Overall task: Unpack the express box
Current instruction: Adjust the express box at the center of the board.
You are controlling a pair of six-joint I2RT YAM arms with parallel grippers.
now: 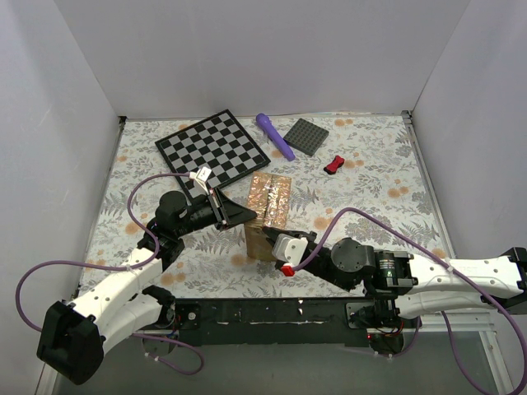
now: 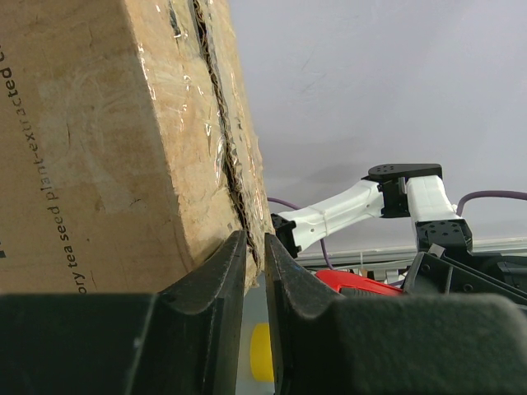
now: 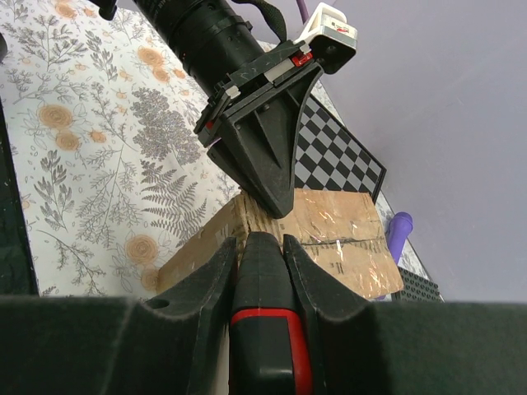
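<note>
The express box [image 1: 273, 202], a brown carton with shiny tape over its top seam, lies mid-table. It shows in the left wrist view [image 2: 99, 148] and the right wrist view [image 3: 346, 239] too. My left gripper [image 1: 244, 216] meets the box's left near corner. Its jaws [image 2: 251, 243] stand almost together, not yet pinching the frayed cardboard where the seam ends. My right gripper [image 1: 272, 243] is against the box's near side, shut [image 3: 259, 243] on a black and red cutter [image 3: 262, 329]. The cutter's tip touches the box edge just under the left fingers [image 3: 268, 164].
A checkerboard [image 1: 212, 148] lies behind the box at the left. A purple cylinder [image 1: 274, 136], a dark grey studded plate [image 1: 307, 136] and a small red and black piece [image 1: 333, 164] lie behind at the right. White walls close three sides.
</note>
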